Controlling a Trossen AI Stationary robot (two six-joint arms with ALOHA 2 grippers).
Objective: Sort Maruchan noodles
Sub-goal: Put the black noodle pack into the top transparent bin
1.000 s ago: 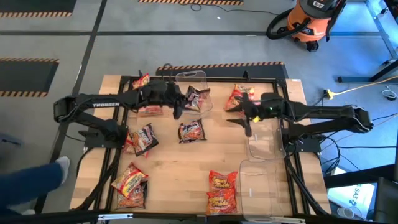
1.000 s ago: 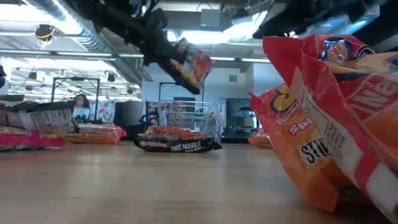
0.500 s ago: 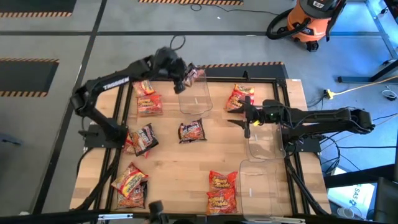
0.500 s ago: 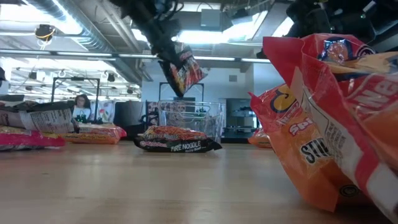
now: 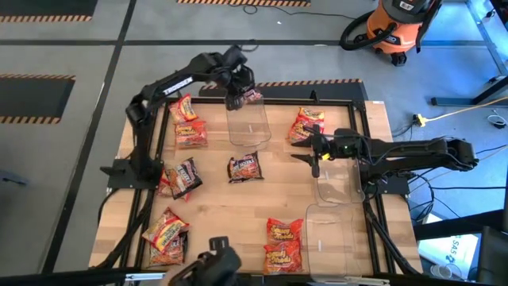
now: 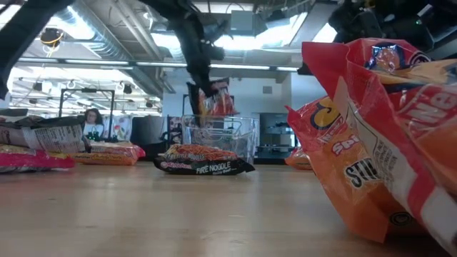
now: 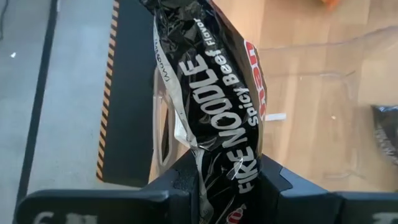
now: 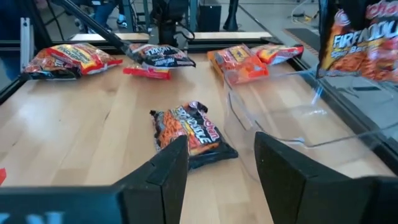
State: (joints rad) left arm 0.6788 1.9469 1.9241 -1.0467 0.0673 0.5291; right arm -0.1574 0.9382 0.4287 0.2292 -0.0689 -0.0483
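Note:
My left gripper (image 5: 237, 87) is at the table's far edge, shut on a black "Fire Noodle" packet (image 7: 211, 99) that hangs over the far end of a clear bin (image 5: 248, 123). In the low view the packet (image 6: 213, 98) hangs just above the bin's rim (image 6: 218, 120). My right gripper (image 5: 312, 152) hovers open right of centre, touching nothing. A second dark packet (image 5: 244, 167) lies flat mid-table, in front of the right gripper (image 8: 221, 163). Red-orange packets lie flat at the far left (image 5: 185, 127), far right (image 5: 305, 123), near left (image 5: 166, 233) and near middle (image 5: 282, 242). My left gripper pinches the black packet by one short end (image 7: 229, 177) between its two fingers, which lie across the packet's width. The fingers point down, and the packet hangs below them, nearly upright, lifted clear of the table and above the bin.
Two more clear bins stand along the right side (image 5: 337, 181) (image 5: 329, 238). Another dark packet (image 5: 184, 176) lies at the left. A black frame rail (image 5: 262, 102) runs round the table. Bare wood shows in the middle near part. An orange vacuum (image 5: 393, 28) stands beyond the table.
My left gripper has swung toward the table's far edge with the black packet, and the arm has stretched out. The packet was tilted and high over the table; it now hangs nearly upright and lower, over the far bin.

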